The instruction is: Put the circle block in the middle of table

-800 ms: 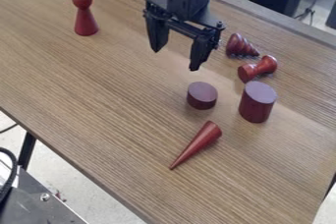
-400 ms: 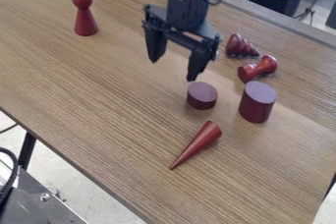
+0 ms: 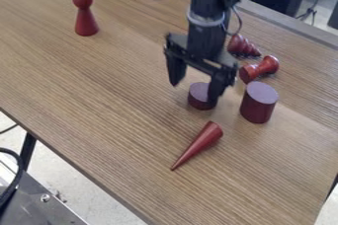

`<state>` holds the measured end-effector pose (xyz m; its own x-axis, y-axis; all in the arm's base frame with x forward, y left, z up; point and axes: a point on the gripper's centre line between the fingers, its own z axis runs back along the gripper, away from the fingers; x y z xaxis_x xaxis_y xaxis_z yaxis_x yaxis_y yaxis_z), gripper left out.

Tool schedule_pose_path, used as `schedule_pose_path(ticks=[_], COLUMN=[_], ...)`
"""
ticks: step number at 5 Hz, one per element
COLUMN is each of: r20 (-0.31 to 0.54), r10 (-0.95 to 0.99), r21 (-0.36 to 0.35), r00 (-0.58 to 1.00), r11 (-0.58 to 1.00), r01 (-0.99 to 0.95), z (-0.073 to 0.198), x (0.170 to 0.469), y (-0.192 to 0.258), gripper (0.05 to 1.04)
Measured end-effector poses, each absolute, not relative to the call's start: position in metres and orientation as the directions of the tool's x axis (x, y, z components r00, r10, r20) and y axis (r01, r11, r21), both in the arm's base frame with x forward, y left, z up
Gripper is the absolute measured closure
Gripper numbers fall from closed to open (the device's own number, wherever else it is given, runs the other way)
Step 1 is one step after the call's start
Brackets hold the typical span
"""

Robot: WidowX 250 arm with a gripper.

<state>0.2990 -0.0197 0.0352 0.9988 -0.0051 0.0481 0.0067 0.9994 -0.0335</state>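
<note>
An open black two-finger robot hand (image 3: 194,92) hung over a short, round, dull-purple block with a smooth finish (image 3: 199,97) on a wood-grain worktop (image 3: 99,95).
The hand's fingers stood apart and gripped nothing; in the camera view one finger crossed the block's right side while the other hung off to its upper left, though whether either touched it could not be told. A taller purple-red cylinder (image 3: 258,104) stood upright to the hand's right in the view, and a slim red cone (image 3: 200,144) lay on its side below it. The job appeared to be at the pick-up step, the block ungrasped. The next move called for centring the fingers around the block, lowering clear of the cylinder and closing before any lift toward the worktop's middle.
</note>
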Motion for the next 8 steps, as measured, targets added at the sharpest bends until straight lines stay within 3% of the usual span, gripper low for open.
schedule_pose_path(ticks=[2,3,5,6,8], r20=[0.052,0.071,0.076,0.168,0.229], r10=[0.103,0.153,0.245,0.257,0.307], r21=[-0.026,-0.027,-0.013,-0.006,0.011], r00=[0.993,0.986,0.967,0.952,0.924], r11=[0.994,0.988,0.970,0.966,0.948], r01=[-0.102,-0.152,-0.244,-0.260,-0.317], z=[0.019,0.017,0.024,0.062,0.089], x=[0.302,0.303,0.286,0.289,0.290], y=[-0.020,-0.021,-0.019,-0.010,0.023], gripper=[0.115,0.313,0.314,0.314,0.314])
